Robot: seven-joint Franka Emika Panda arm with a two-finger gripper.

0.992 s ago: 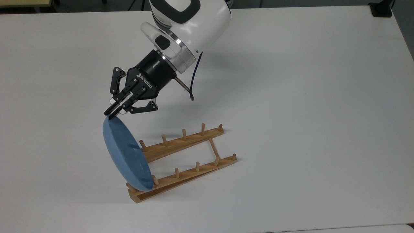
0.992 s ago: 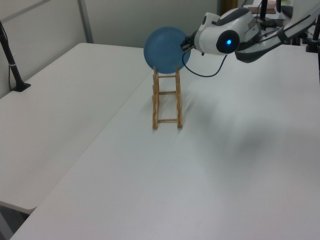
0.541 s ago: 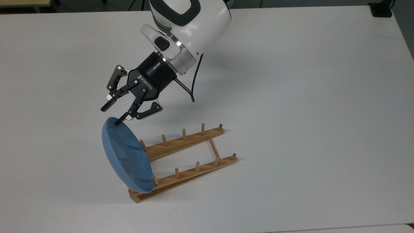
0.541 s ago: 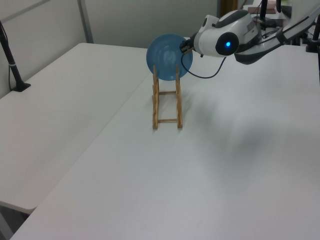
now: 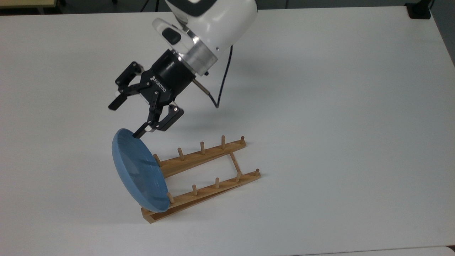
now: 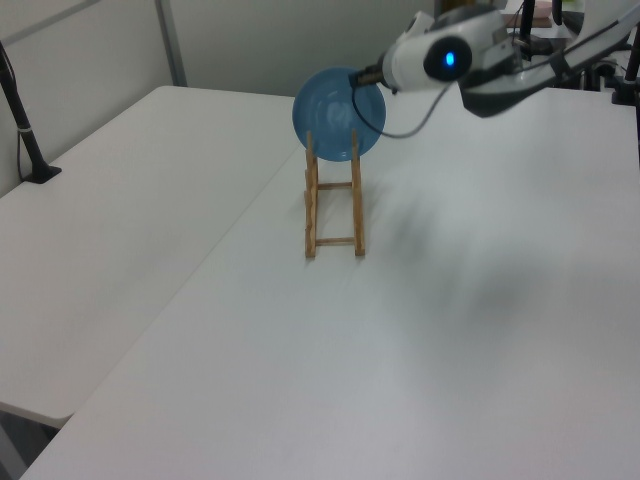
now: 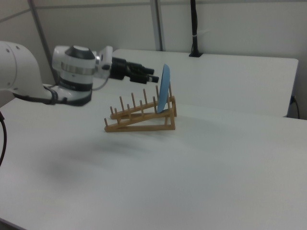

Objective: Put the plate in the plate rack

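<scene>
From my top view the plate covers the near ends of both plate rack rails, so I can't see the slot it sits in. The arm runs off the upper edge. In my left view the gripper is blurred but still readable, at the plate's upper right rim.

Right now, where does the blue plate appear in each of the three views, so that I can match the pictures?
Top view: the plate stands left of centre, at the plate rack's left end.
Left view: the plate is at upper centre, at the rack's far end.
Right view: the plate shows edge-on at centre, at the rack's right end.
Shared landmark: the wooden rack.
</scene>
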